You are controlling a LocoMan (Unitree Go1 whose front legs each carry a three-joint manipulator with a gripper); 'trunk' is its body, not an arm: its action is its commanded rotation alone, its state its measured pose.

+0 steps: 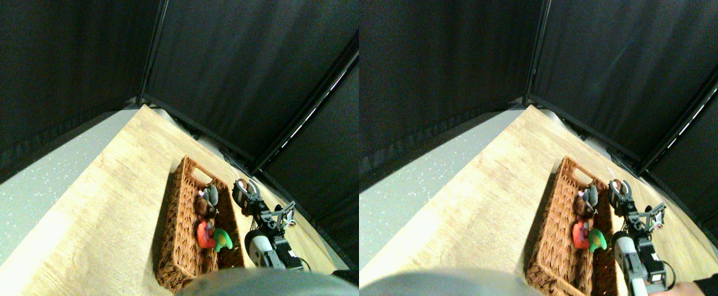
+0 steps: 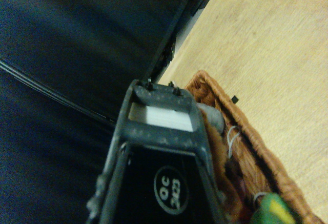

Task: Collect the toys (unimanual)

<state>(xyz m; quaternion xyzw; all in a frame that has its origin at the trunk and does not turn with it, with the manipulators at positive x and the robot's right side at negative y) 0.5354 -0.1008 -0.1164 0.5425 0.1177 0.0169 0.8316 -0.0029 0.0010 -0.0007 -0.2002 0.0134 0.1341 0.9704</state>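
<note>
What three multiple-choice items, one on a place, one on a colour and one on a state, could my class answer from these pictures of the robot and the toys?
1. Where do the toys lie?
A. On the grey floor
B. Inside the wicker basket
C. On the black curtain

2. What colour is the toy beside the red toy at the basket's near end?
A. Green
B. Purple
C. Black

3. How does the right gripper stand relative to the basket?
A. Deep inside it, among the toys
B. Beside it, outside its right rim
C. Resting on the grey floor

Answers:
1 B: the grey toy, the brown toy, the red toy and the green toy all sit within the woven walls.
2 A: the toy touching the red one is bright green.
3 B: the stereo pair view shows it off the basket's right side, over the wooden board.
</note>
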